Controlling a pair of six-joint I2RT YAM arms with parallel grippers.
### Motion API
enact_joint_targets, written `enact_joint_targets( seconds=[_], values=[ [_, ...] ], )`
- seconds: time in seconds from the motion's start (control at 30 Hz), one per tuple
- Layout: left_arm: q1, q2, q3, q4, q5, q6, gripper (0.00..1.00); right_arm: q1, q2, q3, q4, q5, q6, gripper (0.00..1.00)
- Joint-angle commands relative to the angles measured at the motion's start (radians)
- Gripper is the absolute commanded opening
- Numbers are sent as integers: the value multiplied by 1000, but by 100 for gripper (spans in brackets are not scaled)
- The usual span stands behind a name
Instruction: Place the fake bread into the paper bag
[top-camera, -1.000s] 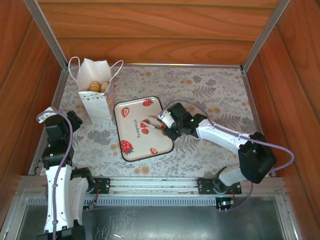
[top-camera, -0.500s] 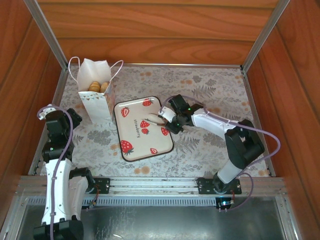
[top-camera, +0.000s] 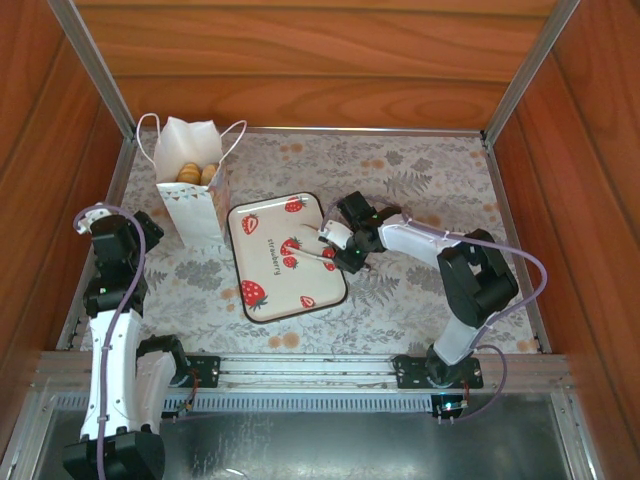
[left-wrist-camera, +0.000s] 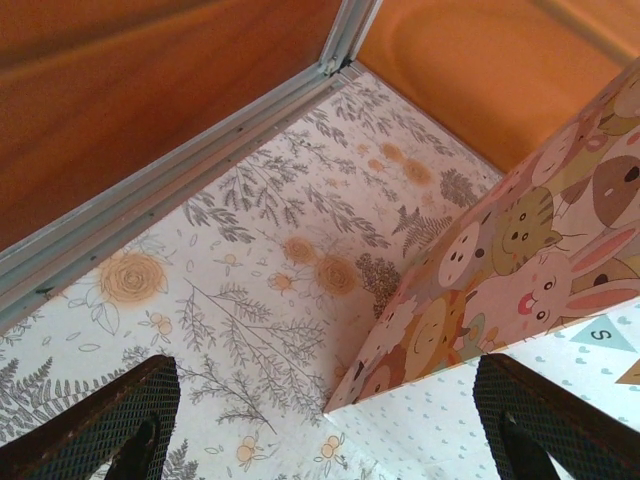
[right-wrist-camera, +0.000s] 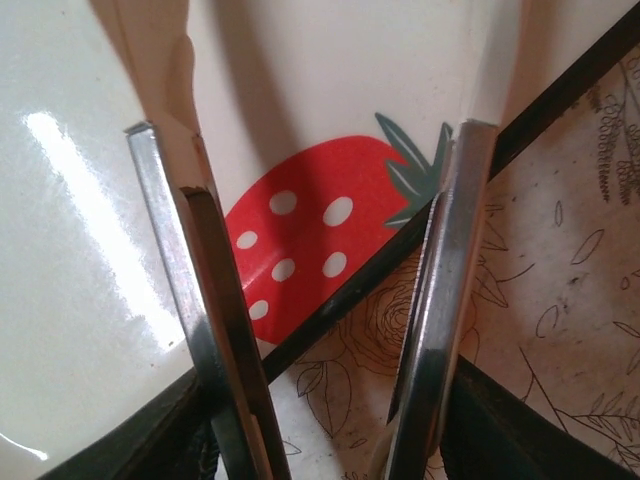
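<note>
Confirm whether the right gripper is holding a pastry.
No, the right gripper is open, with just the tray's printed strawberry between its fingers.

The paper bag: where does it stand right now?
In the top external view, the paper bag stands upright at far left, beside the strawberry tray.

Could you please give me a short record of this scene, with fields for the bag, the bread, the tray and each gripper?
paper bag: upright, top open, left of the tray
fake bread: golden-brown pieces visible inside the bag
tray: strawberry print, lying flat
left gripper: jaws open, nothing between them, beside the bag's cartoon-print side
right gripper: jaws open, holding nothing, over the tray's right edge
</note>
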Motion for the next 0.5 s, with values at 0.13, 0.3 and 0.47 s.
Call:
enact_joint_targets(
  seconds=[0.13, 0.3, 0.47],
  values=[
    [8, 0, 34, 29, -25, 2, 81, -14, -3, 18, -40, -29, 0, 70],
    [7, 4, 36, 47, -38, 4, 82, -14, -20, 19, -48, -33, 9, 80],
    [8, 18, 31, 56, -34, 3, 82, -18, -47, 15, -52, -28, 11, 85]
  ],
)
